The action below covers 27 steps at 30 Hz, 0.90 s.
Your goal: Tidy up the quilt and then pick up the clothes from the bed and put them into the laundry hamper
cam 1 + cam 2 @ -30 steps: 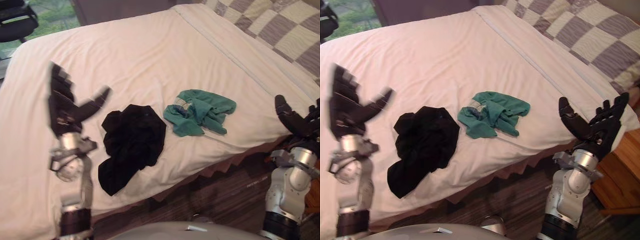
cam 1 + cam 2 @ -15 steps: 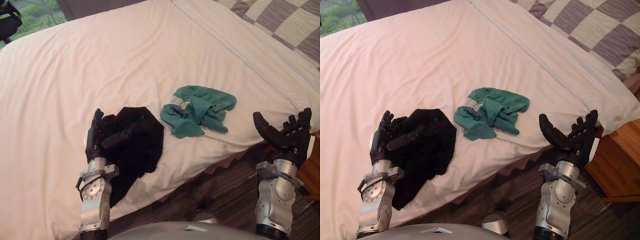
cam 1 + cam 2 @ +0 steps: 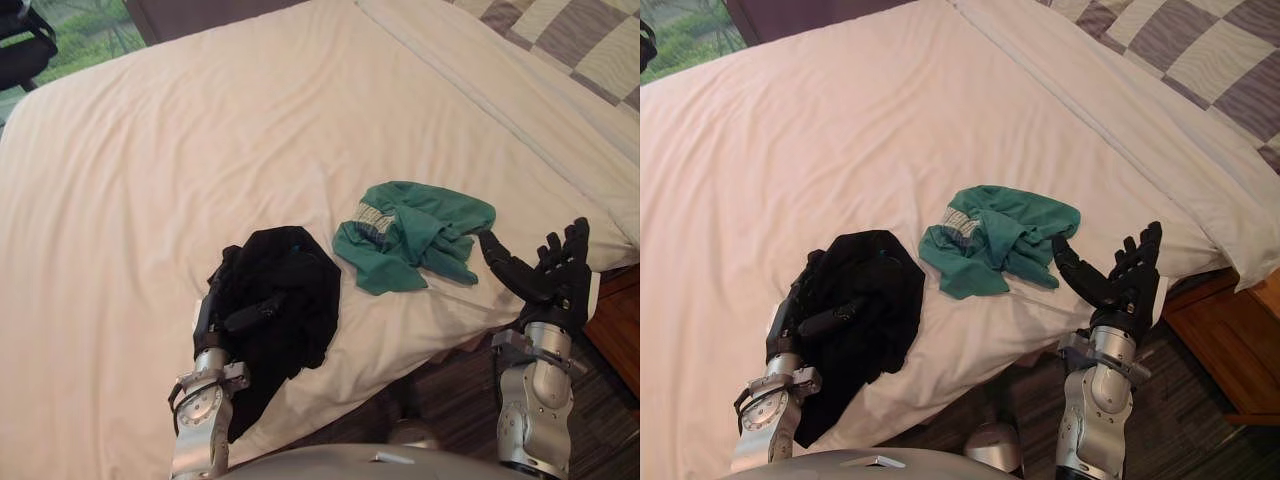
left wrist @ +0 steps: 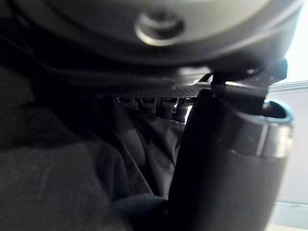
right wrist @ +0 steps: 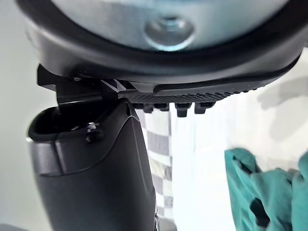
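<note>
The quilt (image 3: 200,150) lies smooth, with black clothes (image 3: 295,275) and a green top (image 3: 420,225) near its edge. Our left hand (image 3: 222,315) has dropped onto the black, fingers straight, gripping nothing. Our right hand (image 3: 550,275), spread and empty, has neared the green: pickup next.

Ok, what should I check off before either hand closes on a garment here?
1. Quilt lying flat: ok, light wrinkles only.
2. Left hand at the black garment: ok, fingers lie on it.
3. Left hand's grip on it: not ok, fingers straight, thumb spread.
4. Right hand open: ok, fingers spread.
5. Right hand at the green garment: not ok, beside it, thumb tip near its edge.
</note>
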{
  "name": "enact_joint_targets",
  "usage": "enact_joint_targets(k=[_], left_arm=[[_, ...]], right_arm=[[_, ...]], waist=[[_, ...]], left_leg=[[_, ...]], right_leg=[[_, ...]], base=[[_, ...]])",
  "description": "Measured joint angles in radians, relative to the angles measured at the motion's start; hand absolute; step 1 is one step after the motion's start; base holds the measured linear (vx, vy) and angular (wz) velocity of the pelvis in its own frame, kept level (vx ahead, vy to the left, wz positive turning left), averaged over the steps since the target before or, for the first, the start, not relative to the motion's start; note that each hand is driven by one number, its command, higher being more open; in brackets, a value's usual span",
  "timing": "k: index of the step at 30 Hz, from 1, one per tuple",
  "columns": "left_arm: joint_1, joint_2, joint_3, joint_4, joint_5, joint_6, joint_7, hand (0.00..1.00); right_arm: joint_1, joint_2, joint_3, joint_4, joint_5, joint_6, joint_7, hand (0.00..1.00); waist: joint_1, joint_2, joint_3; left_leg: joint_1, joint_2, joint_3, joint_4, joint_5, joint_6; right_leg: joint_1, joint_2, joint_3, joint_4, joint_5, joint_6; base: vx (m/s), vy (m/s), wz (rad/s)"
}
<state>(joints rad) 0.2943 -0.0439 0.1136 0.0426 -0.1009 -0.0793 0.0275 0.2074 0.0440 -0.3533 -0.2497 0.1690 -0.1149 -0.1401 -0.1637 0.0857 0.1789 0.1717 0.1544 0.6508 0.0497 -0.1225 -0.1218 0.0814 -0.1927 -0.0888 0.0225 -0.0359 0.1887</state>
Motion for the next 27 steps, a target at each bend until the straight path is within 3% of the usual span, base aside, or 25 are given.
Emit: enact_joint_targets(k=[4,12,13,14,15,16,17,18,21,22,23,24,27], left_arm=[[-0.017,0.02,-0.001,0.066,0.039,-0.049,0.023,0.0],[-0.061,0.105,-0.067,0.179,0.033,-0.073,-0.007,0.0],[-0.063,0.11,-0.087,0.187,0.033,-0.074,-0.018,0.0],[-0.087,0.104,-0.098,0.197,0.033,-0.075,-0.029,0.0],[-0.096,0.105,-0.099,0.207,0.033,-0.077,-0.036,0.0],[-0.102,0.133,-0.1,0.208,0.033,-0.078,-0.047,0.0],[-0.111,0.151,-0.102,0.211,0.031,-0.091,-0.056,0.0],[-0.111,0.154,-0.109,0.207,0.031,-0.093,-0.059,0.0],[-0.119,0.164,-0.138,0.189,0.026,-0.094,-0.082,0.0],[-0.123,0.166,-0.151,0.183,0.021,-0.094,-0.087,0.0],[-0.139,0.175,-0.185,0.158,-0.017,-0.097,-0.105,0.0],[-0.143,0.187,-0.195,0.125,-0.038,-0.11,-0.118,0.0],[-0.153,0.203,-0.202,0.089,-0.067,-0.119,-0.134,0.0]], right_arm=[[-0.015,-0.001,0.025,-0.033,0.003,0.0,0.004,1.0],[-0.04,-0.027,0.056,-0.032,0.0,0.0,0.005,1.0],[-0.055,-0.063,0.067,-0.027,-0.005,0.0,0.004,1.0],[-0.086,-0.114,0.078,-0.023,-0.026,0.0,0.006,1.0],[-0.095,-0.136,0.085,-0.021,-0.05,0.0,0.007,1.0],[-0.112,-0.154,0.103,-0.015,-0.089,0.0,0.008,1.0],[-0.137,-0.196,0.114,0.009,-0.124,-0.001,0.01,1.0],[-0.157,-0.216,0.115,0.029,-0.129,0.001,0.014,1.0],[-0.239,-0.297,0.152,0.144,-0.134,0.019,0.024,1.0],[-0.265,-0.317,0.162,0.183,-0.135,0.019,0.025,1.0],[-0.325,-0.363,0.18,0.296,-0.164,0.023,0.037,1.0],[-0.353,-0.368,0.205,0.357,-0.166,0.028,0.048,1.0],[-0.392,-0.385,0.256,0.484,-0.25,0.041,0.066,1.0]], waist=[[0.0,0.001,0.0],[-0.002,0.012,0.004],[-0.001,0.027,0.009],[-0.009,0.055,0.036],[-0.01,0.063,0.04],[-0.004,0.038,0.044],[-0.01,0.022,0.063],[-0.01,0.036,0.058],[0.01,0.01,0.079],[0.013,0.009,0.08],[0.031,0.018,0.087],[0.036,-0.007,0.104],[0.054,-0.036,0.128]], left_leg=[[-0.033,-0.006,0.024,0.002,-0.006,0.008],[-0.037,-0.008,0.027,0.041,-0.012,0.019],[-0.04,-0.001,0.019,0.05,-0.013,0.022],[-0.03,0.017,-0.004,0.048,-0.009,0.028],[-0.03,0.023,-0.017,0.046,-0.009,0.028],[-0.029,0.007,-0.025,0.058,-0.01,0.027],[-0.044,0.0,-0.042,0.086,-0.021,0.016],[-0.059,0.007,-0.05,0.102,-0.021,0.017],[-0.124,0.018,-0.1,0.203,-0.037,0.006],[-0.128,0.004,-0.12,0.147,-0.05,0.0],[-0.117,-0.012,-0.139,0.042,0.002,0.01],[-0.129,-0.027,-0.155,0.035,0.002,0.01],[-0.141,-0.041,-0.183,0.035,0.002,0.011]], right_leg=[[-0.05,-0.003,0.024,0.008,0.002,0.004],[-0.067,-0.014,0.038,0.052,0.002,0.004],[-0.095,-0.013,0.038,0.115,0.0,0.005],[-0.17,0.008,0.045,0.216,-0.058,0.008],[-0.165,0.026,0.053,0.141,-0.07,0.001],[-0.142,0.037,0.059,-0.035,0.026,-0.005],[-0.127,0.03,0.051,-0.073,0.106,-0.017],[-0.129,0.03,0.037,-0.078,0.113,-0.022],[-0.117,-0.003,0.012,-0.081,0.113,-0.023],[-0.117,-0.011,0.005,-0.079,0.113,-0.023],[-0.127,-0.007,-0.01,-0.078,0.114,-0.018],[-0.135,-0.019,-0.022,-0.074,0.119,-0.011],[-0.135,-0.035,-0.059,-0.063,0.12,-0.011]], base=[[-0.01,-0.028,-0.12],[0.02,-0.055,-0.05],[0.03,-0.062,0.06],[0.02,-0.079,0.08],[0.03,-0.081,0.11],[0.05,-0.163,0.36],[0.05,-0.137,0.41],[0.09,-0.146,0.41],[0.03,-0.041,0.29],[-0.09,0.004,0.35],[-0.11,0.018,0.39],[-0.1,0.03,0.31],[-0.06,0.019,0.27]])
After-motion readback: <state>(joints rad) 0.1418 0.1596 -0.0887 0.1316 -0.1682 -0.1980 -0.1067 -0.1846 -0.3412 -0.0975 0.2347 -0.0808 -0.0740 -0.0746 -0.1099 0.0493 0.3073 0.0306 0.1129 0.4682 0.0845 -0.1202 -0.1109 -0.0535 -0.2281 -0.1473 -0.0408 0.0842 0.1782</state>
